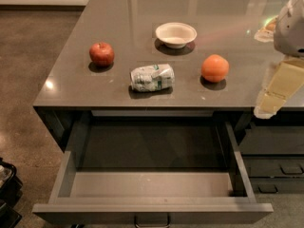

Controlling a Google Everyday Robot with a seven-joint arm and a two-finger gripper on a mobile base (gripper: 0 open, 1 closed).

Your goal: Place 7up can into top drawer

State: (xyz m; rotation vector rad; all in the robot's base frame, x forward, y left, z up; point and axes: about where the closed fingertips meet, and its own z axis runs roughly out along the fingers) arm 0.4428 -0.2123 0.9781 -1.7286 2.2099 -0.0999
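Observation:
The 7up can (152,77), dented, white and silver with green markings, lies on its side near the front edge of the grey counter (118,18). The top drawer (152,186) is pulled wide open directly below and in front of the can, its grey inside bare, with a small metal handle (152,221) on its front. My gripper (267,106) hangs at the right edge of the view, above the counter's front right corner, well to the right of the can and holding nothing I can see.
On the counter are a red apple (101,54) left of the can, an orange (214,68) to its right, and a white bowl (175,34) behind. Narrower dark drawers (275,167) sit at the right. A dark object (7,189) stands on the floor at lower left.

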